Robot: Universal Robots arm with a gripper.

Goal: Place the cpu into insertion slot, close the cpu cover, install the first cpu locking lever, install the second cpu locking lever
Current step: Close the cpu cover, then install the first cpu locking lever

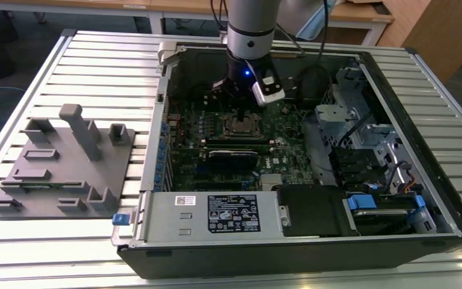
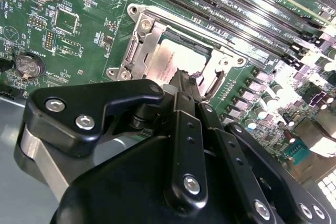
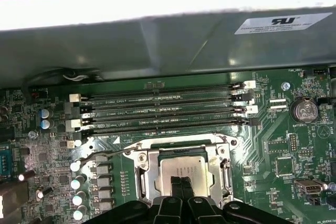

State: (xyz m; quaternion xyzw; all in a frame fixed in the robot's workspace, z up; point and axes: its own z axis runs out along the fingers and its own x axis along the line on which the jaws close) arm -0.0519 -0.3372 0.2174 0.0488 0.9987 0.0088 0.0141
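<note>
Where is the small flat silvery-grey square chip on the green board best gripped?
Likely by two opposite edges, straight down from above: the small silvery-grey square cpu lies flat, sunk inside the silver-rimmed square insertion slot, leaving little but its top exposed.

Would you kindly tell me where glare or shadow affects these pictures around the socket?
In the first wrist view, a bright band burns out the case wall and the cpu shines; in the second wrist view, glare whitens the memory slots; in the exterior view, the motherboard lies in shade.
</note>
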